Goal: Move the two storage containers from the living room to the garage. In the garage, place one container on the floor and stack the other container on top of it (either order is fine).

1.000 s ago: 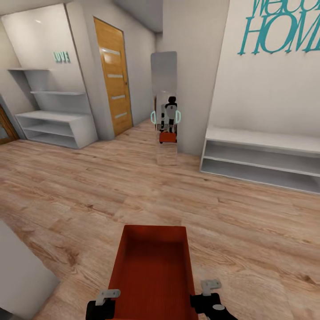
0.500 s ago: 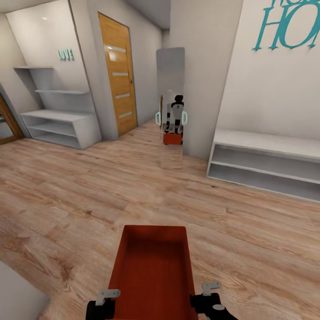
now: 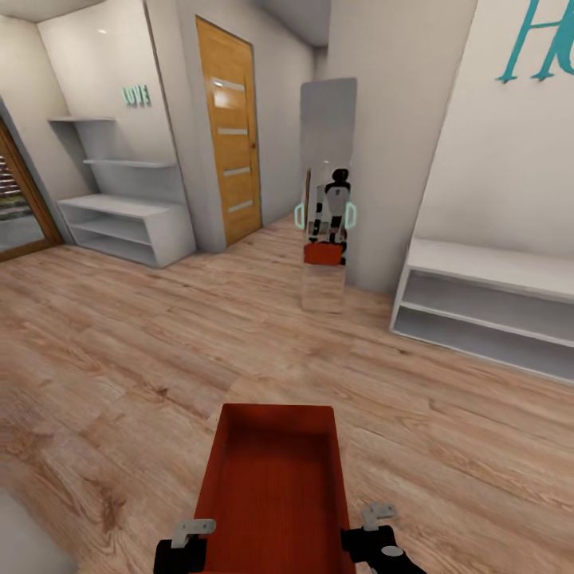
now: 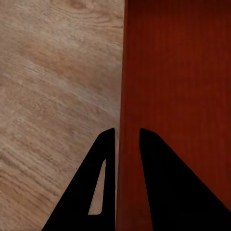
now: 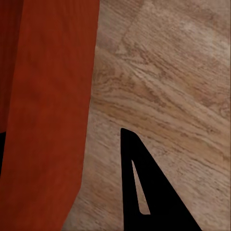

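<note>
Pinching opposite long walls of storage container (image 3: 275, 486): left fingers (image 4: 108, 159), right fingers (image 5: 139, 183).

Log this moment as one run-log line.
phase: transit | container carried by both grippers, left, right | floor: wood plank | ahead: mirror, door

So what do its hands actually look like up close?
Each arm ends in a black housing with a pale grey bracket; the left gripper and right gripper show this in the head view. From the wrist cameras, the fingers are flat, black, pointed wedges with a narrow slot cut through.
</note>
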Controlling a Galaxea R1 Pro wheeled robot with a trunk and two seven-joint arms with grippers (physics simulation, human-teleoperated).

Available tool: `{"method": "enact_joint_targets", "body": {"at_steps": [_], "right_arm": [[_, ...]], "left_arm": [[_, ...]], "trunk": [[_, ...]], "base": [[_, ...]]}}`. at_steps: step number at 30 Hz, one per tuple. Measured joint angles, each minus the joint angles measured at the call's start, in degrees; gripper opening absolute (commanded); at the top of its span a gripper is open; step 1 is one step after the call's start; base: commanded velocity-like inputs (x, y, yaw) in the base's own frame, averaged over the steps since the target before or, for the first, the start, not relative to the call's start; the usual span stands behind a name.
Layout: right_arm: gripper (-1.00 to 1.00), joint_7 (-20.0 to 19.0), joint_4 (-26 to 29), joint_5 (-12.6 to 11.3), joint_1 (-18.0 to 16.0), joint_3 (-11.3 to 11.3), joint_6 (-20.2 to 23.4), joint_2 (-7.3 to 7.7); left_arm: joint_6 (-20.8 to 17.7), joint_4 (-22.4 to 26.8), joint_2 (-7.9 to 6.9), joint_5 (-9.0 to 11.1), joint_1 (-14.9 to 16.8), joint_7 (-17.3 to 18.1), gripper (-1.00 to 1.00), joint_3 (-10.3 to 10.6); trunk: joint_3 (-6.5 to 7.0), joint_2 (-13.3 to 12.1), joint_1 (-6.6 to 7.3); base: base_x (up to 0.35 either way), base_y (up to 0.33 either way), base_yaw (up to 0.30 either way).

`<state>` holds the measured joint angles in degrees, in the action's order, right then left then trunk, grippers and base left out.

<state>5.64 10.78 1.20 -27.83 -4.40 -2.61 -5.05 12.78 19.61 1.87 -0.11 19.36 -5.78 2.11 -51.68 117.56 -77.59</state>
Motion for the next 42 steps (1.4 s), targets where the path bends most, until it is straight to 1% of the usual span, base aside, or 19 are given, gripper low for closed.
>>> {"method": "enact_joint_targets", "body": {"at_steps": [4,8,29,34,42], "right_arm": [[-1.0,0.01,0.0,0.0,0.0,0.01,0.0,0.0],[-1.0,-0.01,0.0,0.01,0.0,0.0,0.0,0.0],[-1.0,0.0,0.0,0.02,0.0,0.01,0.0,0.0],[-1.0,0.02,0.02,0.02,0.01,0.01,0.0,0.01],[-1.0,0.01,0.03,0.04,0.01,0.0,0.01,0.01]], "left_arm": [[0.0,0.0,0.01,0.01,0.0,-0.01,-1.0,0.0],[0.0,0.0,0.0,0.0,0.0,-0.01,-1.0,0.0],[0.0,0.0,0.01,0.02,0.0,-0.01,-1.0,0.0],[0.01,-0.02,0.02,0.01,0.01,0.0,-1.0,0.0],[0.01,-0.02,0.01,0.0,0.02,0.01,-1.0,0.01]], "trunk": [[-0.13,0.0,0.0],[-0.27,0.0,-0.02],[-1.0,0.0,-0.03],[-1.07,0.0,-0.01],[-1.08,0.0,0.0]], "base": [[0.33,-0.063,0.28],[0.141,-0.018,0.283],[0.012,-0.001,0.28],[0.228,-0.049,0.078],[0.328,-0.085,0.01]]}}
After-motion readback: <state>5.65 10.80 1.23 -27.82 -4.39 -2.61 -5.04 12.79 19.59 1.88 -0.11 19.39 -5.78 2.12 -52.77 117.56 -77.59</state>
